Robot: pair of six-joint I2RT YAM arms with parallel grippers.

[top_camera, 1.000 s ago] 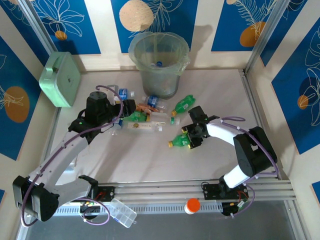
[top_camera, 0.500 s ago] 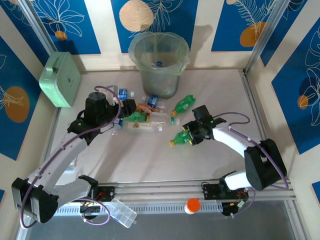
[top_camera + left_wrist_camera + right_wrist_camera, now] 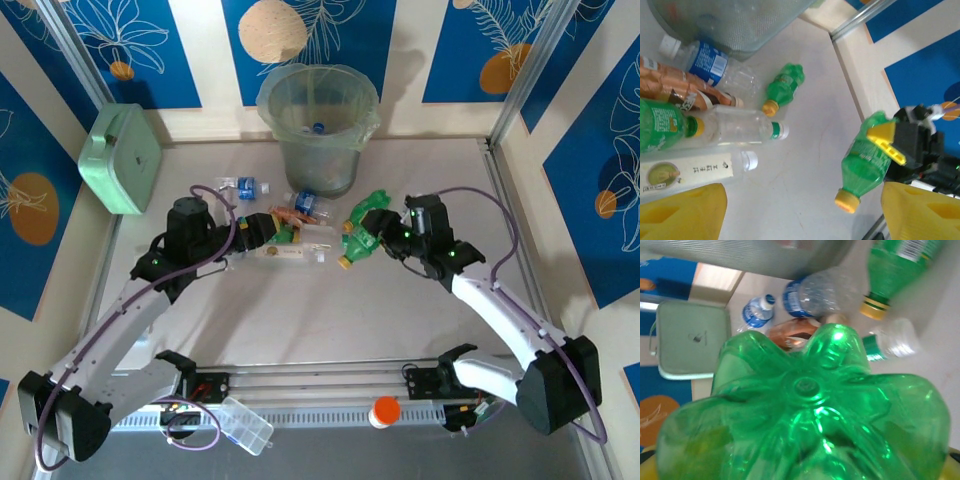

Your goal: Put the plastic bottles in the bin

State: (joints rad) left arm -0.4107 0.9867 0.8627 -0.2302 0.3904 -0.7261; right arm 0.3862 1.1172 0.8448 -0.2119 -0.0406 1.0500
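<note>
Near rail: an orange-capped jar (image 3: 385, 410) stands by the right arm's base. A clear compartment case (image 3: 246, 424) lies by the left arm's base.

Left gripper (image 3: 270, 228): jaws wide apart, nothing between them. It is positioned over the left end of the bottle cluster.

Right gripper (image 3: 388, 238): closed on a green bottle (image 3: 362, 240), whose base faces the wrist. The bottle is tilted, yellow cap lowest and pointing near-left. One yellow finger (image 3: 885, 142) lies across its side. It is clear of the table (image 3: 300, 310).

Cluster between the grippers, on the table:
- a white-labelled bottle (image 3: 690, 172)
- a clear bottle with green-and-white cap (image 3: 740, 127)
- a yellow-capped green bottle (image 3: 662, 125)
- an orange-brown labelled bottle (image 3: 670, 90)
- a blue-labelled clear bottle (image 3: 710, 60), lying at the foot of the bin

A loose green bottle (image 3: 785, 87) lies just right of the cluster. A small blue-labelled bottle (image 3: 245, 186) lies apart to the left.

Far edge: the bin (image 3: 318, 160) stands upright at centre, with a blue cap (image 3: 318, 127) visible inside. A mint green box (image 3: 122, 158) leans at the far-left wall.
</note>
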